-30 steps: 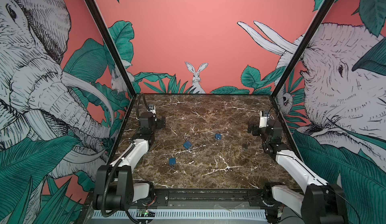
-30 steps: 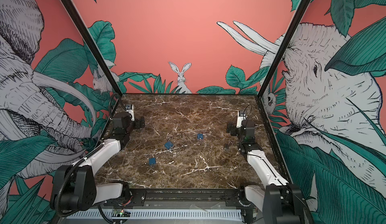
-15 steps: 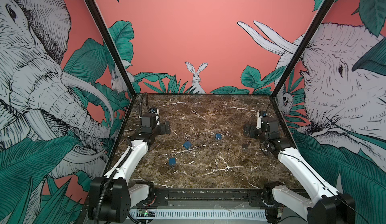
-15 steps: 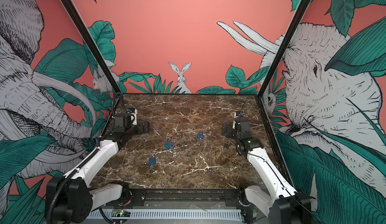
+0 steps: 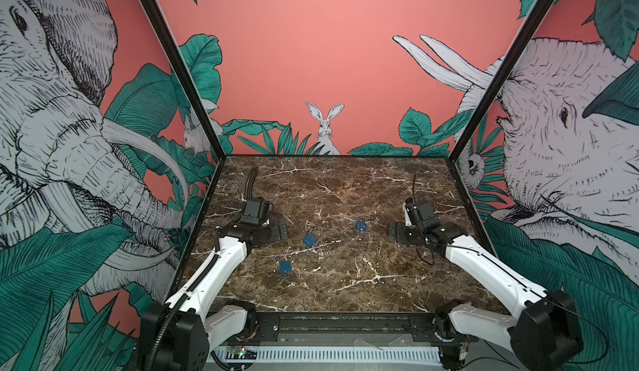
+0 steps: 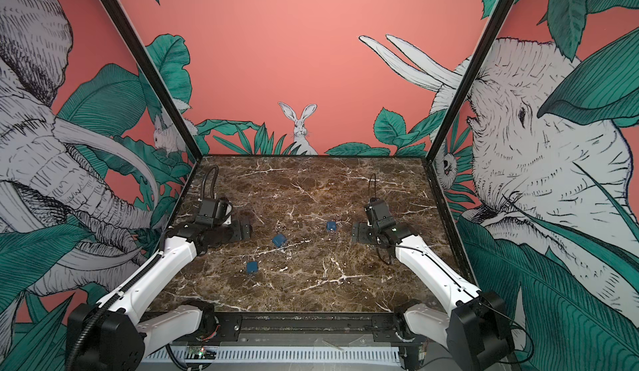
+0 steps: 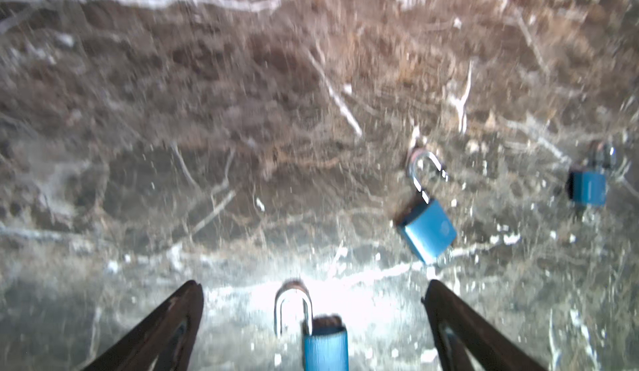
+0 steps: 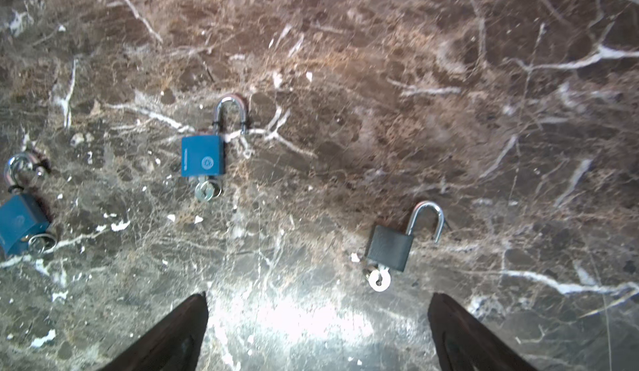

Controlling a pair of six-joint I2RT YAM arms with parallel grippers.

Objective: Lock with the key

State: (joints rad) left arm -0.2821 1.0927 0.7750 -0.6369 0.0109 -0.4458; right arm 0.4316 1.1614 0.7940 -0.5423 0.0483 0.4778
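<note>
Between the spread fingers [image 7: 162,334] of my left gripper [image 7: 311,284], which holds nothing, the wrist view frames a blue lock [image 7: 325,346] flat on the table [image 7: 207,110]. It is dead centre, its long axis running straight out along my reach, with the open shackle [image 7: 278,312] at the far end. Its near end is cut off, so I cannot see a key there. My right gripper [image 8: 318,295] is just as wide and empty. Its black lock [image 8: 390,248] lies just ahead but off toward one finger, on the same heading, with the key [image 8: 379,279] at the near end. I judge the left arm better lined up; the right needs a sideways shift first.
</note>
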